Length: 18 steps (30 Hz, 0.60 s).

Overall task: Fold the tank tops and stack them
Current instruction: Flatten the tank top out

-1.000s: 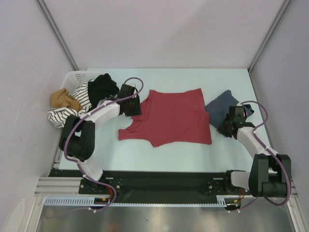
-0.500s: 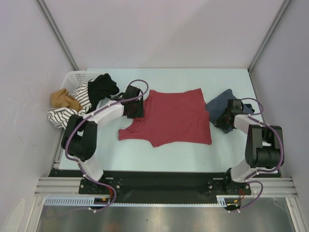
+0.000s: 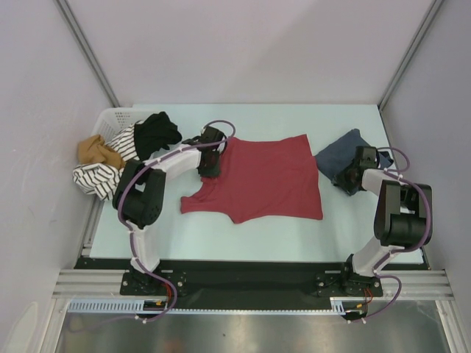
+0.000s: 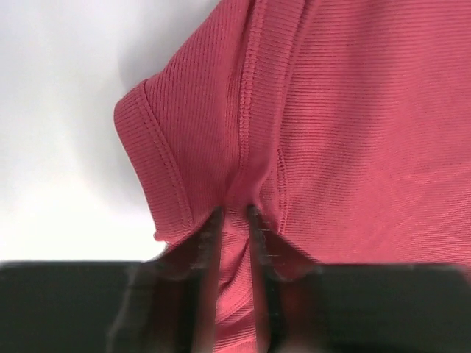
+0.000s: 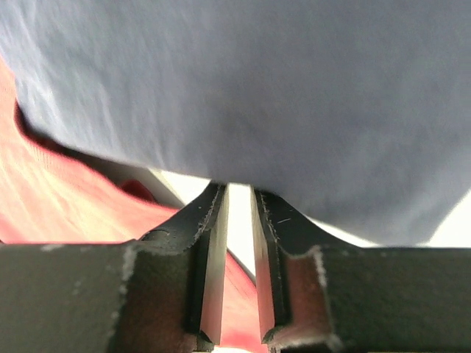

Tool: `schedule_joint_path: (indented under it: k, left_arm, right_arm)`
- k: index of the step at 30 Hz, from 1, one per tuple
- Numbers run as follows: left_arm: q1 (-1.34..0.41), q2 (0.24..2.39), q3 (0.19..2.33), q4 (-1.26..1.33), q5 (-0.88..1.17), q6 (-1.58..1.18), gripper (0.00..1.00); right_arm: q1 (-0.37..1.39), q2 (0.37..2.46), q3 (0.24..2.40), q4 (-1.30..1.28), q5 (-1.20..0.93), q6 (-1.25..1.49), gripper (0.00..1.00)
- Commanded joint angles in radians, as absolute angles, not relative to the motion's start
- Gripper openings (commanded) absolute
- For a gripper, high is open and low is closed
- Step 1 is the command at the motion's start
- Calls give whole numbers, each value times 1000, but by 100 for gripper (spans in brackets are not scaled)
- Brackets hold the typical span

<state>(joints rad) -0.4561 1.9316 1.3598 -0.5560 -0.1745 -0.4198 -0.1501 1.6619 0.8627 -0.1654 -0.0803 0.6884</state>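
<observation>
From above, the red tank top [image 3: 257, 180] lies spread flat in the middle of the table [image 3: 221, 239], straps toward the left, hem toward the right. My left gripper [image 3: 212, 163] sits on its far left corner, right over the cloth edge. The blue-grey tank top [image 3: 340, 153] lies bunched at the far right, just beside the red one's right edge. My right gripper [image 3: 350, 176] rests at the near side of that heap, touching it. Well to the left, a white basket [image 3: 110, 116] holds a black garment [image 3: 158, 131], a striped one [image 3: 110, 168] and a tan one [image 3: 98, 151], which spill over its side.

At my left wrist, red ribbed cloth [image 4: 346, 132] fills most of the view, with bare table at the upper left. My left fingers [image 4: 210, 250] stand close together, and a ridge of the red top runs down between them. The fabric puckers where it enters at my left gripper [image 4: 234, 215]. I am pinching that fold, next to a stitched, rounded edge.

At my right wrist, the blue-grey cloth [image 5: 257, 88] covers the upper part of the view and comes down to the tips of my right gripper [image 5: 239, 190]. My right fingers [image 5: 213, 257] are nearly together, with only a bright slit between them. I cannot tell whether the cloth edge is caught at the tips. A strip of the red top [image 5: 66, 206] shows at the left, under the blue-grey cloth.
</observation>
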Motion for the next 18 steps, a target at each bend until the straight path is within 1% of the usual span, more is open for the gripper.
schedule_joint_path:
  k: [1,3,7,11,15,18]
  left_arm:
    - [-457,1941,1416,-578,-196,-391,15]
    - [-445,1934,1419,-575,-178,-388,0]
    - [-407,1899,1411,-543,-111,-384,0]
    - [-293,1887,1424,-526,-23,-380,0]
    - [-177,1893,1451,-503,145,-390,0]
    - [-123,1905,1482,-471,176,-413,0]
  right_arm:
    - [-152,1568,824,-155,-77,693,23]
    - [-149,1528,815,-163,-71,686,24]
    - [-150,1480,807,-184,-58,672,23]
    - [-150,1444,775,-178,-66,670,24]
    - [-150,1428,753,-166,-86,664,23]
    - [-149,1428,746,-160,-100,664,24]
